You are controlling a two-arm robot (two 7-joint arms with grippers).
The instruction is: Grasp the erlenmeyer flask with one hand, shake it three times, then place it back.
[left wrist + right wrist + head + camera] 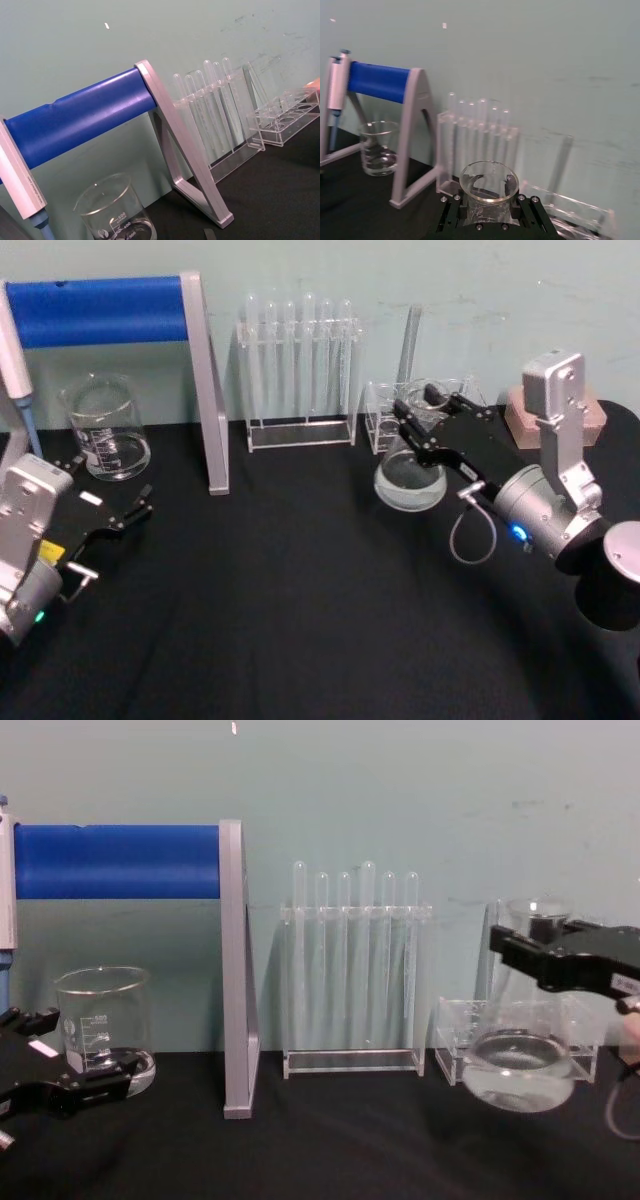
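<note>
The erlenmeyer flask [410, 481] is clear glass with a little liquid in its wide base, and it is at the right in front of a low clear rack. My right gripper [432, 408] is shut on the flask's neck just below the flared rim. In the chest view the flask [517, 1072] hangs under the black right gripper [545, 955], its base close to the black cloth; I cannot tell if it touches. In the right wrist view the flask's rim [488, 181] shows between the jaws. My left gripper [112, 502] rests open at the near left beside the beaker, holding nothing.
A beaker [105, 428] stands far left under a blue-barred pipette stand [205, 390]. A test tube rack [298, 370] stands at the back centre. A low clear rack [455, 1040] sits behind the flask. A tan block [520, 412] lies at the far right.
</note>
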